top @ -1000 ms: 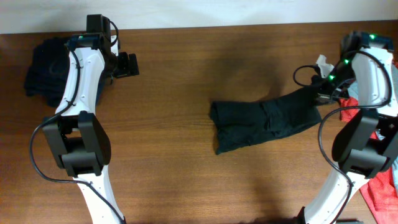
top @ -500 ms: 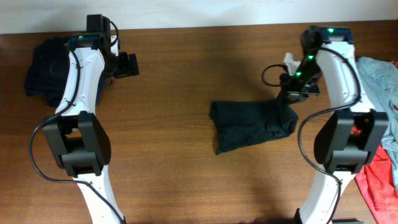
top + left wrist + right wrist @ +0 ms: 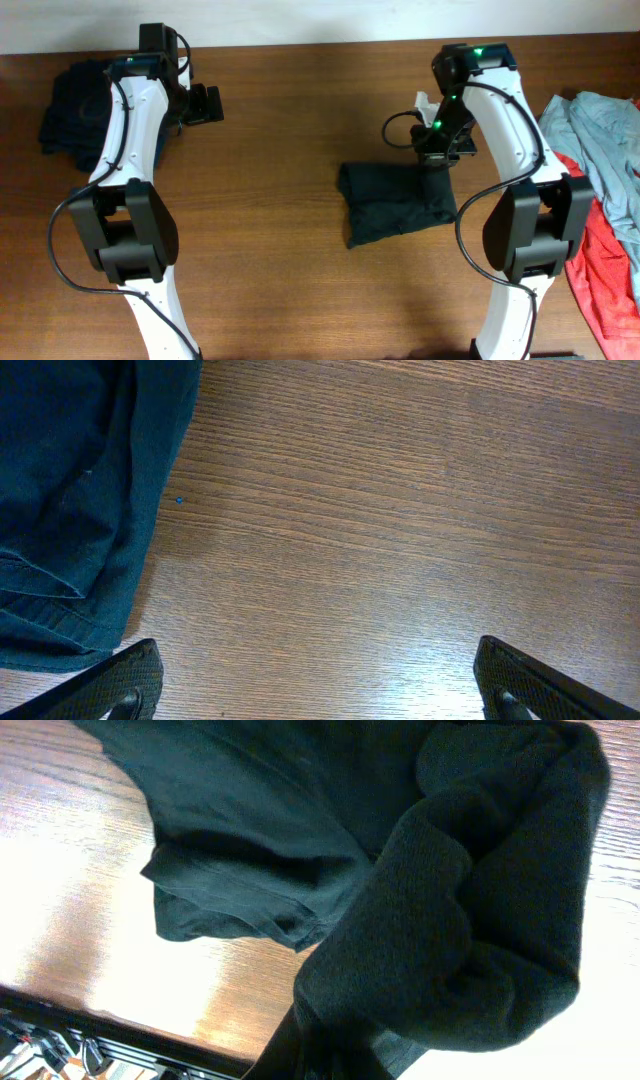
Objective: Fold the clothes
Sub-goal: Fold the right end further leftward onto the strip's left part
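Observation:
A black T-shirt (image 3: 388, 207) lies bunched in the middle of the table. My right gripper (image 3: 440, 160) is shut on its right end, which hangs lifted above the rest. In the right wrist view the black cloth (image 3: 450, 920) bulges over my jaws and hides them. My left gripper (image 3: 210, 104) stands open at the back left beside a dark navy pile (image 3: 70, 105). In the left wrist view its fingertips (image 3: 120, 680) are wide apart over bare wood, with the navy fabric (image 3: 70, 490) at the left.
A grey-blue garment (image 3: 600, 125) and a red one (image 3: 605, 275) lie at the table's right edge. The table's back edge (image 3: 320, 42) meets a white wall.
My right arm has swung left, carrying the black shirt's right end toward its middle, so the shirt looks shorter. The grey-blue garment is now uncovered. The left arm has not moved.

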Tool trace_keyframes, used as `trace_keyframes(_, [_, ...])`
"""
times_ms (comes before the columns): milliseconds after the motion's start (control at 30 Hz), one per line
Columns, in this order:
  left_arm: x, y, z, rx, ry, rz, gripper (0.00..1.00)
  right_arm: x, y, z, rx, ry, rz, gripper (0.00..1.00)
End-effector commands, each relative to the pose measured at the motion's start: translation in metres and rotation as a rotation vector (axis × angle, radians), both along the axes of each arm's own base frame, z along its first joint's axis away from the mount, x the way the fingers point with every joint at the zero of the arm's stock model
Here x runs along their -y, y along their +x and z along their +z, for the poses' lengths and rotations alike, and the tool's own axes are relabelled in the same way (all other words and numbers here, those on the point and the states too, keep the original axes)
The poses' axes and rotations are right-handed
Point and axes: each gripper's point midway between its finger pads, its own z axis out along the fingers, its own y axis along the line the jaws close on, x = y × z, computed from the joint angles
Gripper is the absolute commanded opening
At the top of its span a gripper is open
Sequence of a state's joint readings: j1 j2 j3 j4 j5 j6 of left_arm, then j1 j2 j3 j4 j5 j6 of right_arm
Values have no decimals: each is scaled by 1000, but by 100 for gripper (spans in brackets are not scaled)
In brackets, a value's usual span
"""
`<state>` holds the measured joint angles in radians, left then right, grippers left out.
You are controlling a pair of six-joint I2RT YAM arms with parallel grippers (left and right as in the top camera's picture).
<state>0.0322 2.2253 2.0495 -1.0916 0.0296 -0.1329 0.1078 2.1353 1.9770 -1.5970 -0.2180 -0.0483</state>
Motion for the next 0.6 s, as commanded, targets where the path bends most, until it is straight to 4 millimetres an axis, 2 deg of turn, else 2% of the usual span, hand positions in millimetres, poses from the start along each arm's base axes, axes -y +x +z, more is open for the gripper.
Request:
trace_keyframes(0, [1,0,8,15,-11,9,99,-15,1,4,12,13,18,8])
trace_keyframes(233, [1,0,8,15,-11,9,99,-45,-1,3,35,15,88,9])
trace_keyframes(333, [1,0,8,15,-11,9,99,-59,-1,2,55,19,121,15])
trace_keyframes(433, [1,0,8,15,-11,9,99,-72,-3,2,66,22,155,17])
trace_keyframes(567, [1,0,8,15,-11,9,99,-82,-5,1,74,14,186,17])
